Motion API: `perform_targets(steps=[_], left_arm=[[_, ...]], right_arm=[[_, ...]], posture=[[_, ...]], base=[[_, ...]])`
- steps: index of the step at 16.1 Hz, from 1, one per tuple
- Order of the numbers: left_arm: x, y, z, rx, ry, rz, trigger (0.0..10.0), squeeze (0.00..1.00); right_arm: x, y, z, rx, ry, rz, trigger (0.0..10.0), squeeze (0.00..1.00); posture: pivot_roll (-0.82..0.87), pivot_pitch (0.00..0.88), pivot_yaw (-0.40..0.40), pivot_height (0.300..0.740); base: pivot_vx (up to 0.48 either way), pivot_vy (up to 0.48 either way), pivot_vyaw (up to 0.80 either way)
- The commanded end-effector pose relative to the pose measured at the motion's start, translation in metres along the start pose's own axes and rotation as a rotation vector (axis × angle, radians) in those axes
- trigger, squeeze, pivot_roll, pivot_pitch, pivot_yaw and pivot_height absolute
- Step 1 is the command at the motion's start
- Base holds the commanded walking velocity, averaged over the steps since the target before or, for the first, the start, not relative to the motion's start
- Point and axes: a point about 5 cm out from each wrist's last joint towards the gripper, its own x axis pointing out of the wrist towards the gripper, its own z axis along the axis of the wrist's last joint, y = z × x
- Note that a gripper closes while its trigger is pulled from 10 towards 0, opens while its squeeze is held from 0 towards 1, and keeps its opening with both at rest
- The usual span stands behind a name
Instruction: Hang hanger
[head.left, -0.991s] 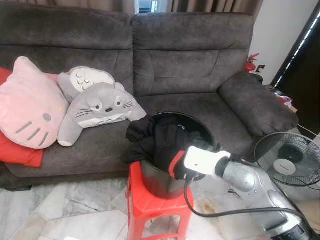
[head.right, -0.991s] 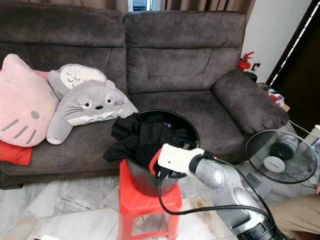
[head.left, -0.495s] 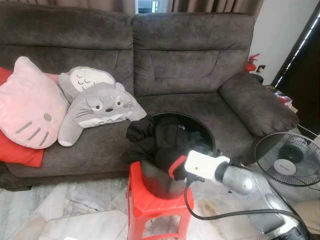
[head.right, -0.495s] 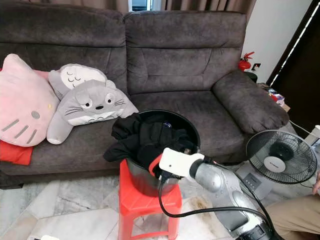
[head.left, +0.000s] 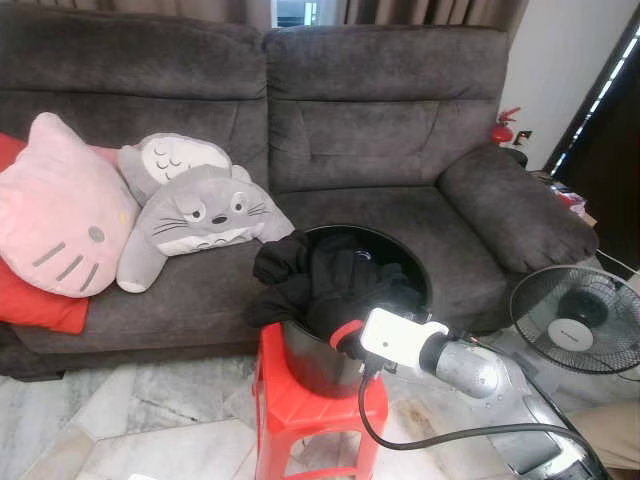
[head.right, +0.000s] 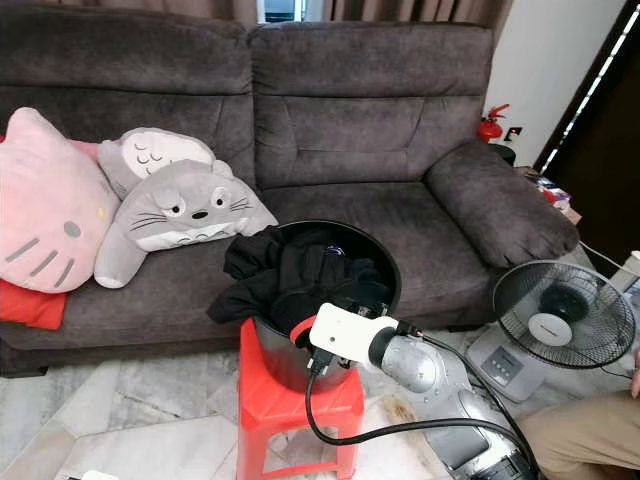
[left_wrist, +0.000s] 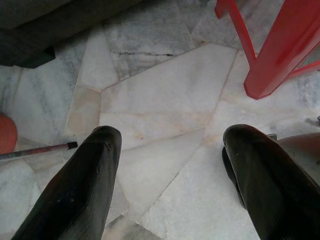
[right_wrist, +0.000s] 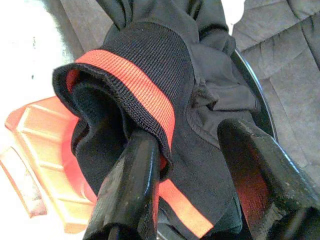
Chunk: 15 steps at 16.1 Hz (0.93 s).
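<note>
The right gripper (right_wrist: 187, 165), jaws apart around the black garment's (head.left: 315, 280) orange-striped cuff (right_wrist: 132, 82), has pushed deeper into the bucket (head.left: 410, 262), no hanger visible yet.

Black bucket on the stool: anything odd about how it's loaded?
Yes. Black clothes spill over the black bucket rim toward the sofa. The bucket perches on a small red stool. The right gripper straddles a red-striped cuff; no hanger visible.
</note>
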Motion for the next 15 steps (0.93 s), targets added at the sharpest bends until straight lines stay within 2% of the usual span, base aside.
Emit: perform_targets(steps=[1,6,7,9,11,15], left_arm=[[-0.001,-0.003,-0.002,-0.001,0.014,-0.006,10.0,0.0],[-0.001,-0.004,-0.002,-0.004,0.013,-0.01,10.0,0.0],[-0.001,-0.004,-0.002,-0.004,0.013,-0.01,10.0,0.0],[-0.001,-0.003,-0.002,-0.002,0.013,-0.008,10.0,0.0],[-0.001,-0.003,-0.002,0.0,0.013,-0.007,10.0,0.0],[-0.001,-0.003,-0.002,0.002,0.013,-0.006,10.0,0.0]], right_arm=[[-0.002,-0.006,0.0,0.004,-0.007,-0.019,10.0,0.0],[0.0,-0.015,-0.008,-0.007,0.011,-0.115,10.0,0.0],[0.0,-0.015,-0.008,-0.028,0.008,-0.116,10.0,0.0],[0.002,-0.01,-0.007,-0.007,-0.016,-0.098,10.0,0.0],[0.003,-0.007,-0.007,0.025,-0.023,-0.084,10.0,0.0],[0.009,-0.001,-0.012,0.171,-0.07,-0.101,10.0,0.0]], posture=[[-0.03,0.008,-0.095,0.74],[-0.03,0.008,-0.096,0.74],[-0.03,0.008,-0.096,0.74],[-0.03,0.009,-0.095,0.74],[-0.03,0.009,-0.092,0.74],[-0.03,0.01,-0.09,0.74]], base=[[0.0,0.0,0.0],[0.0,0.0,0.0],[0.0,0.0,0.0],[0.0,0.0,0.0],[0.0,0.0,0.0],[0.0,0.0,0.0]])
